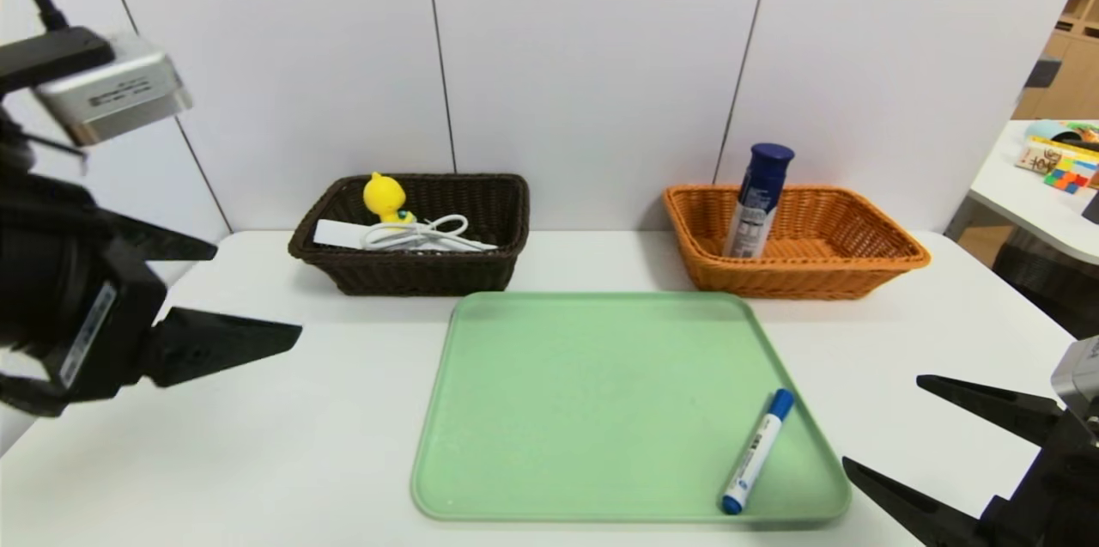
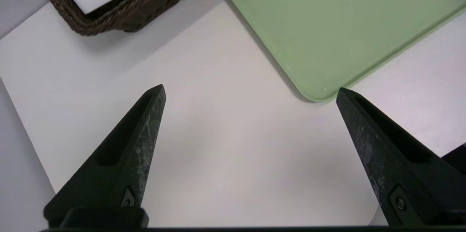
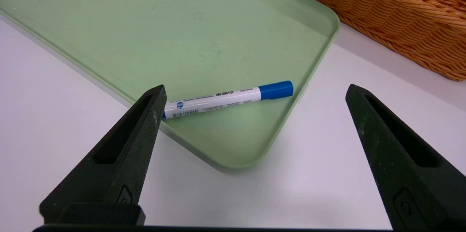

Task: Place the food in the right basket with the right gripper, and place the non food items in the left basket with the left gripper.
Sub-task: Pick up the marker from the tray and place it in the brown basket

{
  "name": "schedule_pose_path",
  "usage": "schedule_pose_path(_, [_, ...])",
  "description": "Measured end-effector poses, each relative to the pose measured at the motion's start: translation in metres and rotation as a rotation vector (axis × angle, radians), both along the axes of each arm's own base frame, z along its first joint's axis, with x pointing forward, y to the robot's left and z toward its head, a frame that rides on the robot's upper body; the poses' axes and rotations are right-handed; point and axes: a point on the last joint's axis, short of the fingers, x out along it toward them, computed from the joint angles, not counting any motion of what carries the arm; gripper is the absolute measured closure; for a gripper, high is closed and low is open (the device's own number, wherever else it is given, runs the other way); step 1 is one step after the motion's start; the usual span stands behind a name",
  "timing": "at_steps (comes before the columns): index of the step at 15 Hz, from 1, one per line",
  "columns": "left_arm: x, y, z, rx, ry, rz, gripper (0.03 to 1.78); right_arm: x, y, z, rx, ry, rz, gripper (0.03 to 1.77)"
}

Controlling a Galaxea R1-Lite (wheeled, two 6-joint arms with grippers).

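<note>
Left gripper point(image 1: 258, 294) is held wide apart, empty, above the table point(image 1: 258, 444). Right gripper point(image 1: 880, 422) is parked wide, empty. Marker point(image 1: 757, 450) is seen on the green tray point(image 1: 558, 401). Duck point(image 1: 384, 197) and power strip point(image 1: 343, 233) are lodged in the left basket point(image 1: 412, 272); can point(image 1: 757, 199) is propped in the right basket point(image 1: 798, 276).

Green tray point(image 1: 601, 375), dark brown basket point(image 1: 412, 268), orange basket point(image 1: 807, 272), blue-capped white marker point(image 1: 757, 451).

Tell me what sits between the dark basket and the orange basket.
Nothing: in the head view, only bare white table separates the dark basket from the orange basket; the green tray lies nearer the robot.
</note>
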Motion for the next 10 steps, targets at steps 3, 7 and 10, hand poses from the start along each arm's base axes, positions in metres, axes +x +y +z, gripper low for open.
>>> schedule_pose_path(3, [-0.024,0.018,-0.022,-0.023,-0.036,0.047,0.14,-0.001,-0.001,0.0,0.002,0.003,-0.011,0.1])
schedule_pose_path(7, [-0.047,0.032,-0.041,-0.058,-0.09,0.066,0.13,0.001,-0.001,0.005,0.027,0.004,-0.064,0.1])
schedule_pose_path(10, [-0.054,0.036,-0.042,-0.071,-0.106,0.064,0.12,0.014,0.005,0.018,0.05,-0.006,-0.114,0.1])
